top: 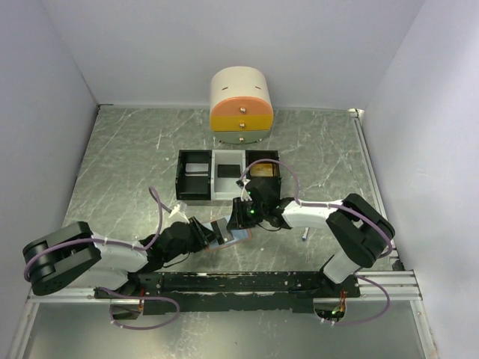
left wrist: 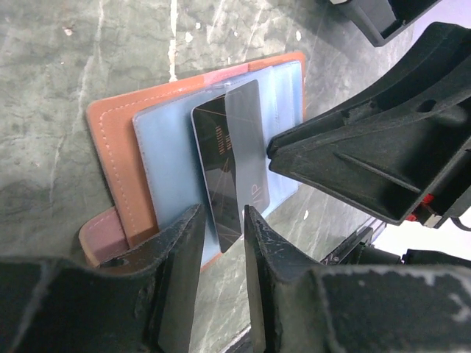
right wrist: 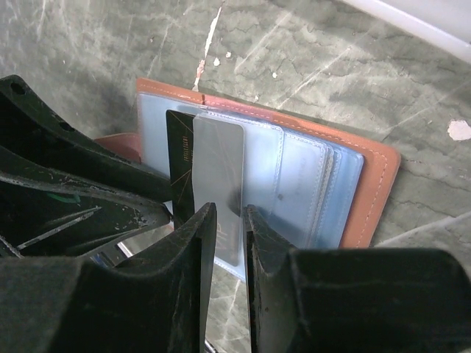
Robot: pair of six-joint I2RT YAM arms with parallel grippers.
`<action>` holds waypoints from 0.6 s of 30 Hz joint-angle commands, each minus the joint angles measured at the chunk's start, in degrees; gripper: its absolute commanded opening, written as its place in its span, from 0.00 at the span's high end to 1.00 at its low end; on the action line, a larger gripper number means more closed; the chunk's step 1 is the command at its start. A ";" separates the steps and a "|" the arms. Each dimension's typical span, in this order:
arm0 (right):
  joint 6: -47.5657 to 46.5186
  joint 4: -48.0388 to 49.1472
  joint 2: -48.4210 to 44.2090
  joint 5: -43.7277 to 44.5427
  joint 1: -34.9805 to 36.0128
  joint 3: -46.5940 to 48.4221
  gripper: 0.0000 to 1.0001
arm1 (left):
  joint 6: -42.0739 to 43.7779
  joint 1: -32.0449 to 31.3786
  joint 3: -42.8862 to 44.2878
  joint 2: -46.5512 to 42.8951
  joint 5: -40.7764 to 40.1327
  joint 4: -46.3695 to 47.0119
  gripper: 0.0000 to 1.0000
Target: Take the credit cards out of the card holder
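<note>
The card holder [left wrist: 110,140] is laid open and flat on the green table [top: 120,164], near the front, between the two grippers. Its brown leather is seen round the edge, and its light blue pockets are turned up. Two cards are stuck partway out of the pockets, one over the other. A black card [left wrist: 217,169] is below and a grey card [right wrist: 219,169] is on top.

The left gripper [left wrist: 222,220] is set at the end of the black card. Its fingers are drawn close, with only a thin gap left. The card's end is seen in that gap, but it cannot be told if the card is squeezed.

The right gripper [right wrist: 229,217] is set at the end of the grey card from the other side. Its fingers are also drawn close, and it cannot be told there either if the card is held tight.

The black and white trays [top: 179,176] are placed just behind on the table.
</note>
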 commanded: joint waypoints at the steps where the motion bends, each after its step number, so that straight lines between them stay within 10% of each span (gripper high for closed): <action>1: 0.13 -3.24 1.95 3.21 0.14 -3.72 0.77 | 0.28 -0.17 -0.88 2.64 -0.35 7.30 0.59; 9: 0.98 -2.32 1.73 2.82 0.17 -4.71 0.77 | -0.33 -0.19 -0.41 9.91 0.78 15.86 0.59; 18: 1.22 -2.20 1.53 3.36 0.13 -4.94 0.77 | -1.40 -0.17 -2.32 15.02 1.25 25.02 0.84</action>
